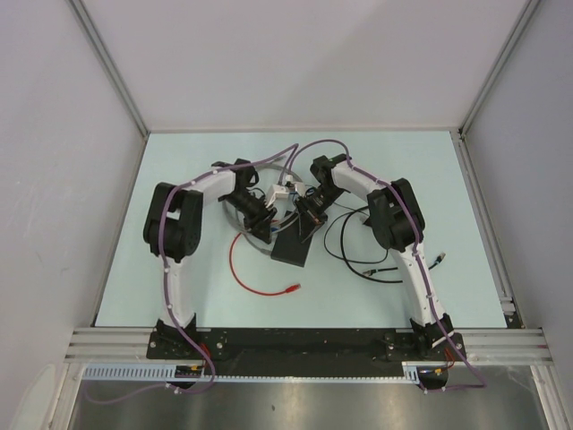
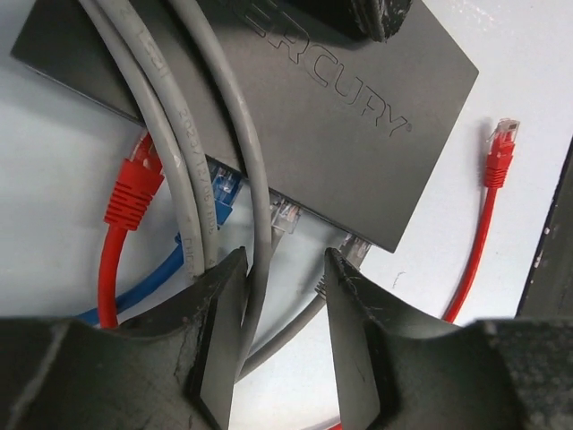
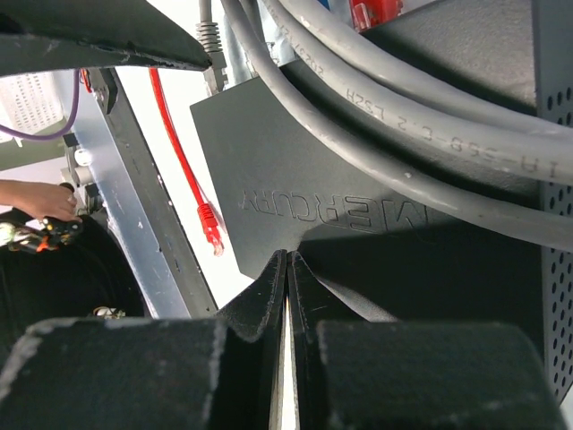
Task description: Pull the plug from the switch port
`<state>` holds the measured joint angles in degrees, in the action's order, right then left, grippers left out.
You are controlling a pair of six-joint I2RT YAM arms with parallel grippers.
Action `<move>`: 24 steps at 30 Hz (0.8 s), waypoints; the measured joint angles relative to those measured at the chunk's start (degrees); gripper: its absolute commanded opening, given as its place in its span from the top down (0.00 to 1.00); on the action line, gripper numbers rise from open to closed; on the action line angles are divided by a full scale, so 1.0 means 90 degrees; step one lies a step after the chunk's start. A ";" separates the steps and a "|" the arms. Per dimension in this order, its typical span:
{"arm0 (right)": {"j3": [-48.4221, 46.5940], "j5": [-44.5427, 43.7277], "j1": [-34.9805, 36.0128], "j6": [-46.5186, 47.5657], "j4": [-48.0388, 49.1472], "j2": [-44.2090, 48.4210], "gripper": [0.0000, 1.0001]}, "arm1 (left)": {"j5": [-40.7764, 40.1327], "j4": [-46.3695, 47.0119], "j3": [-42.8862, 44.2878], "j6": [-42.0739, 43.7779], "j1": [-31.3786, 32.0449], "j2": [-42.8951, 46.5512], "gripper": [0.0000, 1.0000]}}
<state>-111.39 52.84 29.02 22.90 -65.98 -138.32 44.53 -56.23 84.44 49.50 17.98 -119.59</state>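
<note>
The flat black switch (image 1: pixel 292 244), marked MERCURY (image 2: pixel 340 116), lies mid-table. Along its left edge sit a red plug (image 2: pixel 134 188), a blue plug (image 2: pixel 222 193) and two clear plugs on grey cables (image 2: pixel 285 215), (image 2: pixel 354 249). My left gripper (image 2: pixel 284 260) is open just short of that edge, in line with the clear plug. A grey cable (image 2: pixel 260 269) runs between the jaws against the left finger. My right gripper (image 3: pixel 288 258) is shut and empty, its tips resting on the switch's top (image 3: pixel 340 161). In the top view the right gripper is over the switch, the left one at its left edge.
A loose red cable (image 1: pixel 246 273) curls in front of the switch, its free plug (image 2: pixel 501 152) lying on the table. Thin black cables (image 1: pixel 358 255) loop to the right. A white part (image 1: pixel 277 191) lies behind the grippers. Grey cables (image 3: pixel 403 116) drape over the switch.
</note>
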 measured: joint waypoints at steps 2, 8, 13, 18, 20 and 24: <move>0.0000 -0.0005 0.0000 -0.0015 -0.0007 0.0000 0.94 | -0.0053 0.0117 -0.0044 -0.0039 0.0032 0.0046 0.55; 0.0000 -0.0015 -0.0002 -0.0027 -0.0005 0.0000 0.94 | -0.0440 0.1231 -0.1037 -0.0665 0.0005 0.1302 0.52; 0.0000 -0.0015 -0.0029 -0.0032 -0.0007 0.0000 0.94 | -0.0362 0.1848 -0.1440 -0.1042 -0.0063 0.2531 0.59; 0.0000 -0.0010 -0.0029 -0.0036 -0.0007 -0.0010 0.93 | -0.0007 0.0930 -0.0950 -0.0634 0.0002 0.1933 0.60; 0.0000 -0.0002 -0.0029 -0.0039 -0.0010 -0.0012 0.93 | -0.0012 0.0687 -0.0984 -0.0469 0.0044 0.1528 0.58; 0.0000 -0.0005 -0.0029 -0.0039 -0.0010 -0.0012 0.93 | -0.0177 0.0374 -0.1166 -0.0206 0.0107 0.1139 0.57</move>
<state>-111.39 52.80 28.75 22.55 -66.06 -138.43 42.94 -52.86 73.95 47.64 18.94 -109.34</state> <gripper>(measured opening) 0.066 0.422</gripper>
